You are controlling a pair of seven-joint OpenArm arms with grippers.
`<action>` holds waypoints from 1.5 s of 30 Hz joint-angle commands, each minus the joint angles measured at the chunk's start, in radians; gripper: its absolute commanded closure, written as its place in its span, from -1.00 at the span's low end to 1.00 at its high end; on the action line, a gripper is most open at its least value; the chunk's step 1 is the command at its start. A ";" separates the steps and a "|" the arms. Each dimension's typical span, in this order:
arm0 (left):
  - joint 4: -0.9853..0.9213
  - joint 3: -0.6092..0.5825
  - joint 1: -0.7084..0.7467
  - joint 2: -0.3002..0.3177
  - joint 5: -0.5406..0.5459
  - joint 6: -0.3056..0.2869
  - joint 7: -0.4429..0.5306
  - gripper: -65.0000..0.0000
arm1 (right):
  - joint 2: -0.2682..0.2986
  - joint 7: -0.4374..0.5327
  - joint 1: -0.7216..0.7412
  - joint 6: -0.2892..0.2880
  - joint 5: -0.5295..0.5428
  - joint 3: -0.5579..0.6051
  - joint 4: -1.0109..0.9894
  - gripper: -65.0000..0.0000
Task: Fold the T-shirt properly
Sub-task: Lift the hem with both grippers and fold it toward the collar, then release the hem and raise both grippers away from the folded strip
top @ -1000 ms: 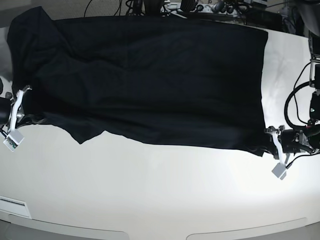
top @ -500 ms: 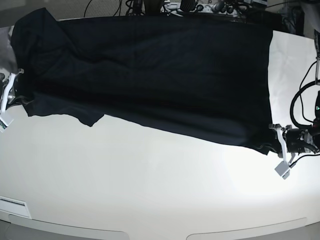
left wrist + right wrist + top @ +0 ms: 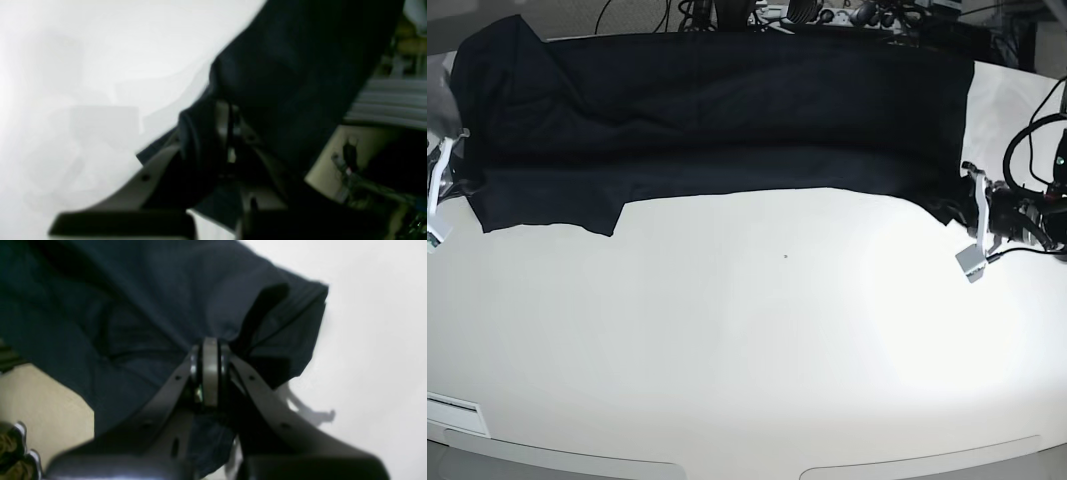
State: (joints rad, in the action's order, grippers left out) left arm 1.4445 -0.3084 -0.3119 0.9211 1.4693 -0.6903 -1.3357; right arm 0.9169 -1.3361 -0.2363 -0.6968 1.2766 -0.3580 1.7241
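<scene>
The T-shirt (image 3: 717, 115) lies across the far half of the table (image 3: 747, 350), stretched sideways between the two arms, its near edge running roughly level from one gripper to the other. A sleeve flap hangs lower at the base view's left.

Left gripper (image 3: 972, 215): jaws closed on the shirt's corner at the base view's right; the left wrist view is blurred but shows dark cloth bunched between the fingers (image 3: 200, 143).

Right gripper (image 3: 439, 195): jaws closed on the opposite edge at the base view's left; the right wrist view shows cloth gathered at the pinched fingertips (image 3: 210, 370).

Judgement: the step in hand appears to be carrying the near edge toward the far edge to fold the shirt lengthwise. To do it well, both arms should travel together at equal height and pace, keeping the cloth taut enough between them to avoid a sagging middle, yet not so taut that a corner slips out. The held edge should land parallel to the far edge before release. The loose sleeve flap risks tucking crookedly and may need separate correction.
</scene>
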 commanded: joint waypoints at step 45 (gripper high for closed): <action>0.092 0.153 0.245 0.106 -0.130 -0.008 0.240 -0.14 | -0.224 0.185 0.028 -0.001 -0.068 -0.009 0.024 -0.11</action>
State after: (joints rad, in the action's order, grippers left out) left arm 1.5280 -0.1673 -0.0486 1.0004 1.3231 -0.6926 -1.1130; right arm 0.6697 -1.1641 -0.2180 -0.6968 1.1969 -0.3553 1.7351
